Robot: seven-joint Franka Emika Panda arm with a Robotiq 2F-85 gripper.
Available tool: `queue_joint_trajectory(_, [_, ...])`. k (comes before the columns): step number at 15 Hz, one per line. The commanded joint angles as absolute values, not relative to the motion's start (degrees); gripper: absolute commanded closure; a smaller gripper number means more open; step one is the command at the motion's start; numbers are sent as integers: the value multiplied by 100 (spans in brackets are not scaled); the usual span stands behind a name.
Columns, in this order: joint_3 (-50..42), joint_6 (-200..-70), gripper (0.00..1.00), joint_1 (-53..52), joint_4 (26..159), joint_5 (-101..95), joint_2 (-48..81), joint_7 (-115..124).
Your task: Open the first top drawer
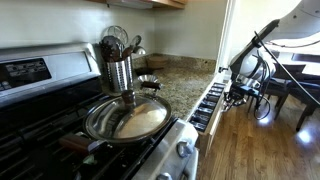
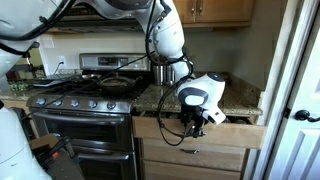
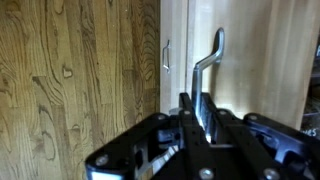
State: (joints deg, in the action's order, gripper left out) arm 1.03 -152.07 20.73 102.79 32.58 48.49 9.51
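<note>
The first top drawer (image 1: 207, 106) stands pulled out from under the granite counter, and rows of small dark-lidded jars show in it. In an exterior view its pale front panel (image 2: 235, 133) juts out beside the stove. My gripper (image 1: 237, 93) (image 2: 196, 121) is at that front panel. In the wrist view the gripper (image 3: 200, 115) is shut on the drawer's curved metal handle (image 3: 208, 62), which runs up from between the black fingers (image 3: 188, 120).
A steel stove (image 2: 80, 102) with a frying pan (image 1: 128, 118) stands next to the drawer. A metal utensil holder (image 1: 120, 70) sits on the counter (image 1: 180, 72). Wooden floor (image 1: 270, 140) lies below. A second small handle (image 3: 166, 55) shows on a lower front. A white door (image 2: 300, 100) is close by.
</note>
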Motion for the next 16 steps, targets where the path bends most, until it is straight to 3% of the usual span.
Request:
queue_joint_trajectory(1, [-377,-15513,61,1992,11166,2909,4731,633])
queue_joint_trajectory(3, [-379,-15675,56,2008,11449,2948,4518,483])
queue_joint_trajectory(6, [-397,-16126,55,1979,12010,2981,4064,343])
queue_joint_trajectory(14, [-361,-18029,4,1875,13430,1876,3349,-15])
queue_joint_trajectory(16, [-238,-18395,0,1943,13661,1612,3208,0])
